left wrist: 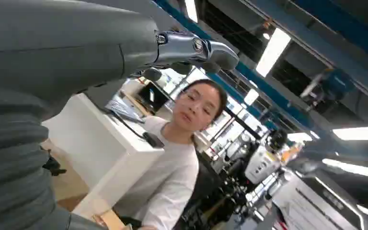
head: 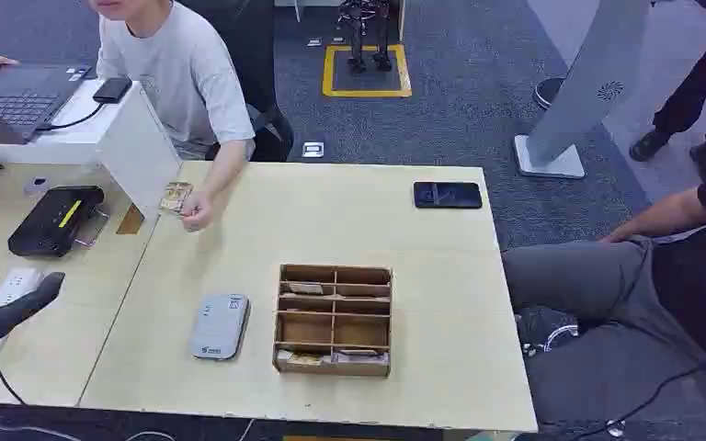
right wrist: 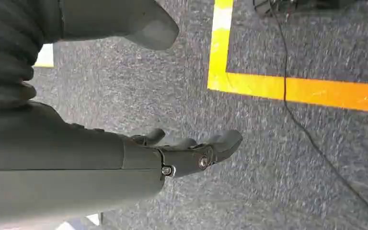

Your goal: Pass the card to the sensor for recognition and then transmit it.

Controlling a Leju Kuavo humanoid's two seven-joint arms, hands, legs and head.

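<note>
The robot's left hand (head: pixel 9 308) is nearest, low at the left edge beside the table (head: pixel 441 303), its fingers stretched out and apart with nothing in them. On the table, the wooden divided box (head: pixel 335 319) serves as the middle mark: it sits toward the near side, and a few cards lie in its compartments. Just to the left of the box lies the grey sensor (head: pixel 220 325), flat, close but not touching. Well beyond the box, near the far left corner, a seated person's hand (head: pixel 195 210) holds the card (head: pixel 176 197) just above the tabletop. Far to the right beyond the box, a dark phone (head: pixel 447 195) lies flat. A black device (head: pixel 57 220) rests on the neighbouring table, left of the box. The right hand (right wrist: pixel 191 148) hangs over grey carpet by a yellow floor line (right wrist: pixel 287 86), fingers loosely extended, holding nothing.
</note>
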